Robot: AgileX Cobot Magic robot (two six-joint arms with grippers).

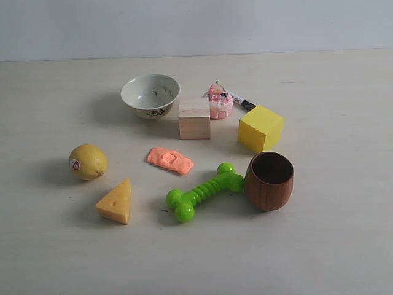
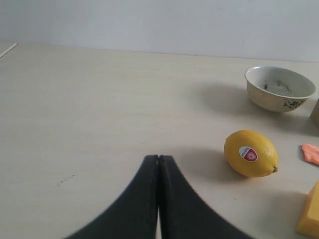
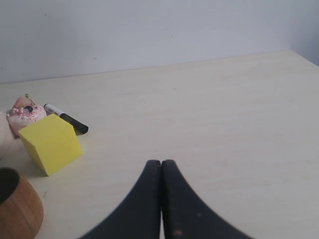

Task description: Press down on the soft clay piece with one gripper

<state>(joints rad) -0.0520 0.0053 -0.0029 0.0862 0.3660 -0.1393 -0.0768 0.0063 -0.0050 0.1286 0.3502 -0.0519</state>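
Observation:
The soft clay piece [image 1: 170, 160], a flat salmon-orange slab, lies mid-table between the lemon [image 1: 88, 161] and the green bone toy [image 1: 204, 191]. In the left wrist view only its edge [image 2: 310, 153] shows, past the lemon [image 2: 250, 153]. My left gripper [image 2: 158, 158] is shut and empty, low over bare table well short of the lemon. The right gripper [image 3: 161, 163] is shut too, holding nothing, with the yellow cube [image 3: 51, 143] off to one side. Neither gripper appears in the exterior view.
A cheese wedge [image 1: 115, 202] sits near the front, a wooden cup [image 1: 269, 180] beside the bone toy. Behind the clay stand a wooden block [image 1: 194, 118], a patterned bowl [image 1: 150, 95], a pink cake toy [image 1: 219, 102], a marker [image 1: 241, 101] and the yellow cube [image 1: 261, 128].

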